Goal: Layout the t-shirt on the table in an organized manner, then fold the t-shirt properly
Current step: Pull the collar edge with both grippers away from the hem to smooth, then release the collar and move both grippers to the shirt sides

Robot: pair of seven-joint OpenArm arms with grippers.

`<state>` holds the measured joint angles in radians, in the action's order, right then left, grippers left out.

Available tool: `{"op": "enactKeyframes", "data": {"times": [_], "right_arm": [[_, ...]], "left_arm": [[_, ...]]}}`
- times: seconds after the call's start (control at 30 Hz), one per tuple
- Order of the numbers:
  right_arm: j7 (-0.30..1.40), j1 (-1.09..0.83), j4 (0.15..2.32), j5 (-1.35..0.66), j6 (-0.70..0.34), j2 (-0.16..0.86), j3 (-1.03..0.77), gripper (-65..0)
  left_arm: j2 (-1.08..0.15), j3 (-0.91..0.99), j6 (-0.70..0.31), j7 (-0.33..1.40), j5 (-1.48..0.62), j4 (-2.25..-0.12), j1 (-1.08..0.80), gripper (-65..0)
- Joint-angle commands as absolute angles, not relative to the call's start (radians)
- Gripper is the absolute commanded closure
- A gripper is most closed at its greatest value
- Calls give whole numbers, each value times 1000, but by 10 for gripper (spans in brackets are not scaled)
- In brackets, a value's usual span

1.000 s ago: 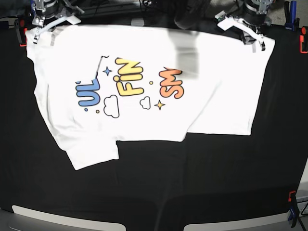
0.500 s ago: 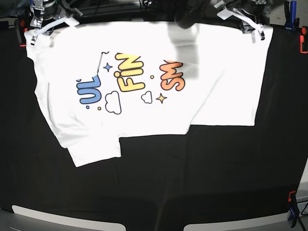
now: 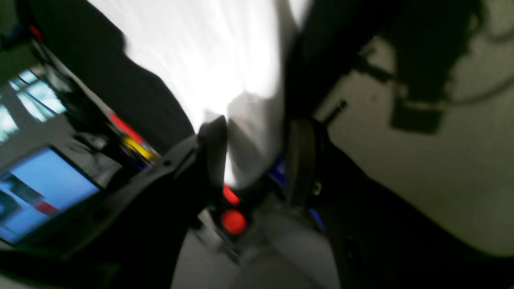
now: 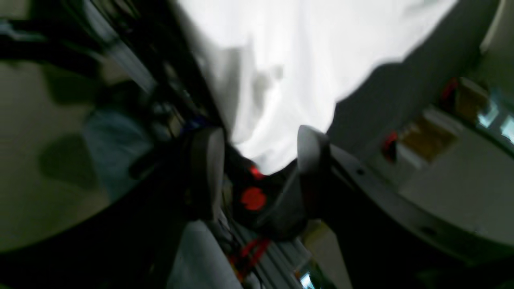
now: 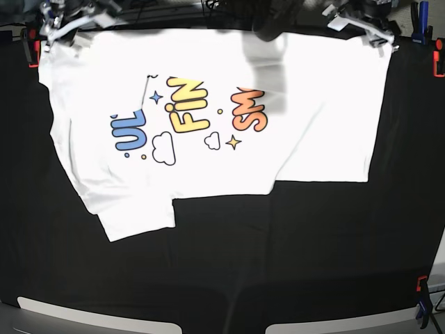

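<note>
- Shirt lies print-up on the table, pulled toward the far edge; the top corners sit right at the two grippers, which reads as a spread by the corners to flatten it.
- Left gripper: jaws apart in the wrist view, with white cloth showing in the gap. No pinch visible, so I judge it released or releasing; the blur stops me ruling out light contact.
- Right gripper: jaws also apart, with the cloth edge ending between them and nothing clamped that I can see.
- In the base view both grippers are at the far table edge, the left one at the shirt's corner on that view's right, the right one at the corner on its left.
- Layout is only partly tidy: a flap hangs lower on the view's left, the bottom edge is stepped, and a grey fold shadow crosses the upper middle. Judgement: still the spreading stage, folding not begun.
- Edges: the shirt's top edge is near the table's far border, close to the clamps at the corners, so there is little slack there.
- Open room: a broad bare black area lies nearer the camera, and strips lie beside the shirt. There is room to drag the cloth nearer or fold toward the middle.
- Risk guess: a corner regrasp at the far edge could snag the table cloth.
</note>
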<state>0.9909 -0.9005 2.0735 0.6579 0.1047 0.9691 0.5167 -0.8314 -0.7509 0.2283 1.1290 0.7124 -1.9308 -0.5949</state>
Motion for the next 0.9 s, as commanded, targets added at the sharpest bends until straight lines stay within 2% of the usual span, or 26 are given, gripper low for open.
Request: {"op": "enactKeyframes", "data": {"times": [0.0, 0.33, 0.53, 0.67, 0.77, 0.87], "right_arm": [[987, -921, 2104, 710, 141, 984, 512, -291], [969, -942, 2183, 821, 292, 981, 512, -291], [1000, -916, 2183, 890, 380, 973, 512, -291], [1015, -808, 2183, 854, 418, 970, 512, -290], [997, -718, 2183, 766, 411, 945, 512, -290], [942, -628, 2181, 664, 381, 912, 511, -290]], "left_arm": [[-846, -747, 263, 1150, 732, -1946, -611, -222], [-813, -707, 272, 1333, 847, -1977, -622, -222], [-798, -584, 269, 1304, 819, -1977, -601, -222], [-798, -535, 271, 1287, 818, -1977, -539, -222], [-798, -535, 270, 1288, 787, -1977, -469, -222], [-798, -535, 270, 1211, 686, -1977, -388, -222]]}}
